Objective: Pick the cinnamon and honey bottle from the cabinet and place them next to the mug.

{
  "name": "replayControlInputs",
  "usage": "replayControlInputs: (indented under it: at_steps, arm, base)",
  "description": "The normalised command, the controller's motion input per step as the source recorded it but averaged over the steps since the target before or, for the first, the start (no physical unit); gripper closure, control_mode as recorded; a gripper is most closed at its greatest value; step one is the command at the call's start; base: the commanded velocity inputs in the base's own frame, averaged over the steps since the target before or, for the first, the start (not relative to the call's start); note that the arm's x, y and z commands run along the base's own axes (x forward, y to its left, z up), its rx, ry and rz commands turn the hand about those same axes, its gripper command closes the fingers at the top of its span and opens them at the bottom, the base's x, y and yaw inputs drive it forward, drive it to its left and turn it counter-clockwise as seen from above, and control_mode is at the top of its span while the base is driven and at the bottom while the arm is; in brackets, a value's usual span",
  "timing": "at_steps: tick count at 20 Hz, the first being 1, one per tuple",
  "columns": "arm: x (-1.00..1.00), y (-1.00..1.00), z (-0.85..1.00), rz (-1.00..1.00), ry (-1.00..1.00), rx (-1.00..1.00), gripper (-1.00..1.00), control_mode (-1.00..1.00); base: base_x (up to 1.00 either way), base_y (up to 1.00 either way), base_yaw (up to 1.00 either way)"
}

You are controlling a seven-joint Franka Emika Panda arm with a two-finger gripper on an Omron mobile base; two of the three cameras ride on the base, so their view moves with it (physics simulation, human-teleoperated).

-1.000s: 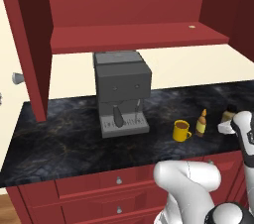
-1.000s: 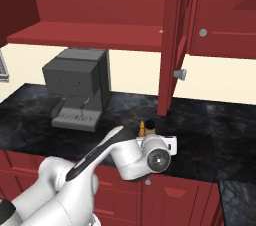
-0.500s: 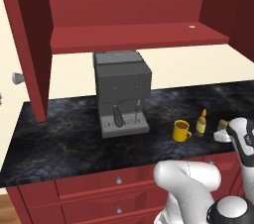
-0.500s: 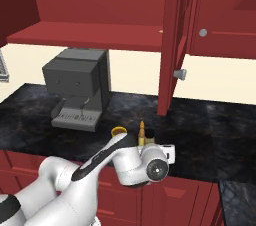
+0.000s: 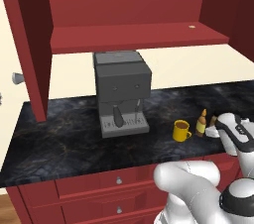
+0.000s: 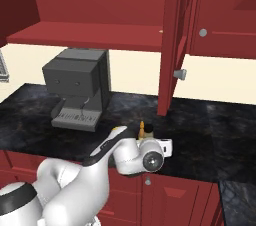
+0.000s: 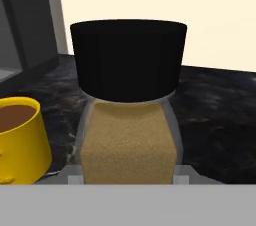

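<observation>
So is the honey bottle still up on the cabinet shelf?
No, the honey bottle stands on the dark counter just right of the yellow mug, well below the cabinet shelf.

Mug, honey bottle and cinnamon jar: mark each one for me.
mug (image 5: 181, 131): left base view, on its yellow side wall.
honey bottle (image 5: 201, 124): left base view, on its amber body.
cinnamon (image 7: 129, 60): hand view, on its black cap.
</observation>
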Motion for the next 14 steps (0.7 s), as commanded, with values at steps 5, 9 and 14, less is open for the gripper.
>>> replayControlInputs:
  at_steps: [5,9,14]
  arm:
    - [0.0,-0.29,-0.03,0.0,0.0,0.0,1.0,-1.0]
    - [0.0,-0.02,0.0,0.01,0.0,0.0,1.0,-1.0]
    - [0.1,0.0,-0.03,0.02,0.0,0.0,1.0,-1.0]
  base:
    - [0.0,0.0,0.0]
    - [0.0,0.0,0.0]
    - [0.0,0.0,0.0]
